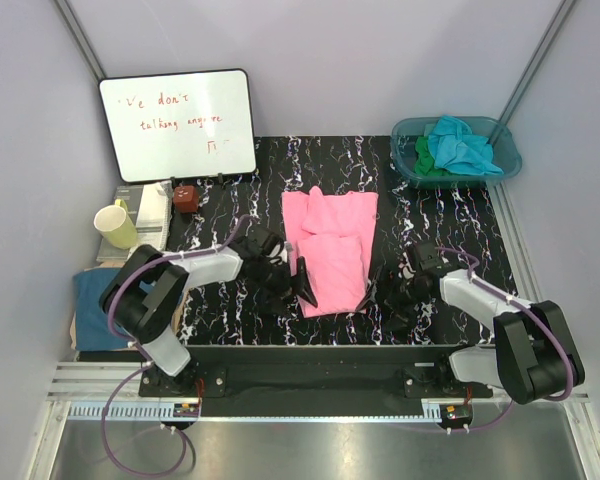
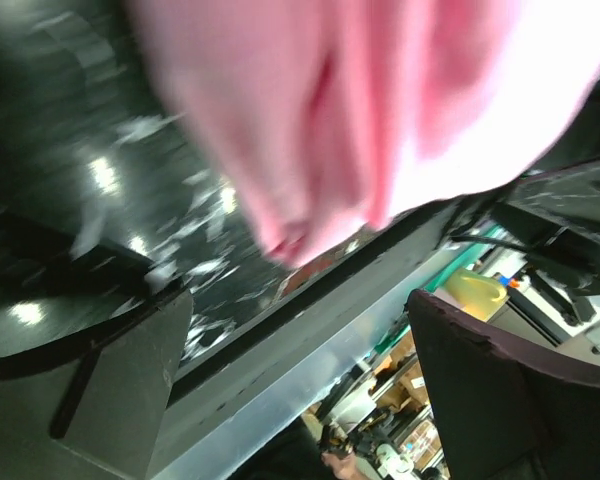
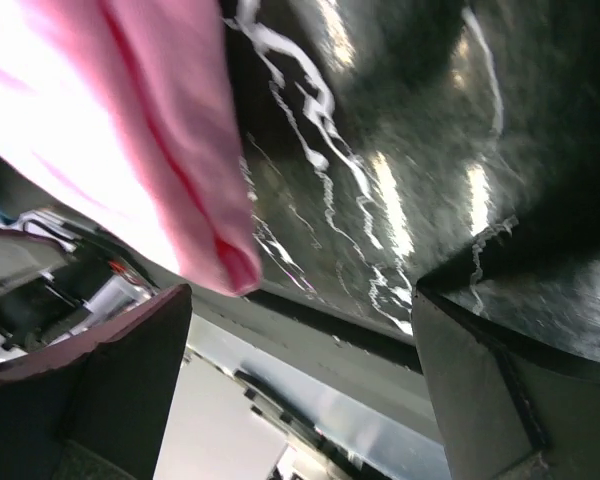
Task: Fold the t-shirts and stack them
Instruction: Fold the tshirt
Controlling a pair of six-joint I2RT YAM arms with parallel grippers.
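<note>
A bright pink t-shirt (image 1: 332,250) lies partly folded on the black marbled mat (image 1: 230,300), its near half doubled over. My left gripper (image 1: 292,282) is open and empty at the shirt's near left edge. My right gripper (image 1: 398,300) is open and empty just right of the shirt's near right corner. The pink cloth shows above the open jaws in the left wrist view (image 2: 380,110) and in the right wrist view (image 3: 130,130). Turquoise and green t-shirts (image 1: 460,148) lie bunched in a teal basin (image 1: 408,168). A dark blue shirt (image 1: 92,305) lies at the left edge.
A whiteboard (image 1: 178,124) leans at the back left. A yellow-green mug (image 1: 115,225), a white rack (image 1: 152,215) and a small brown box (image 1: 186,198) stand at the left. The table's metal front rail (image 1: 310,375) runs below the mat.
</note>
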